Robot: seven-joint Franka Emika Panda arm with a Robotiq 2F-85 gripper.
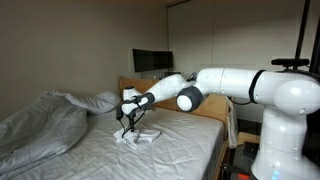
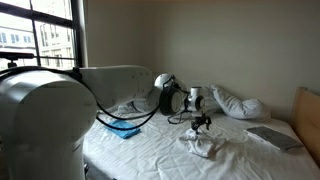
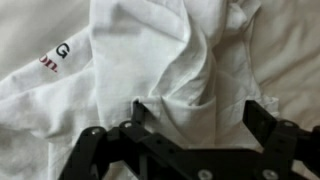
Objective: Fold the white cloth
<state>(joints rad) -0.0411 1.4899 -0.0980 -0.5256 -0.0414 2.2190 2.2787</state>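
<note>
My end effector (image 1: 127, 124) hangs low over the bed (image 1: 180, 150), fingers pointing down at the white cloth (image 1: 136, 137), which lies crumpled in a small heap on the sheet around the middle of the bed, well in from every edge. In the wrist view my end effector (image 3: 197, 115) stands wide open, its two black fingers (image 3: 141, 112) spread far apart with a raised fold of the white cloth (image 3: 150, 60) between them; neither finger has closed on the fabric and I hold nothing. The cloth is wrinkled there, with some small lettering (image 3: 58, 58) near one of its edges. In an exterior view my end effector (image 2: 203, 127) sits just above the white cloth (image 2: 203, 147), the fingertips at or very near the top of the heap; I cannot tell whether they touch. A big rumpled duvet (image 1: 45, 125) is piled toward one corner of the bed, well apart from the cloth, and a pillow (image 2: 240, 104) lies near the headboard (image 2: 306, 115) edge
</note>
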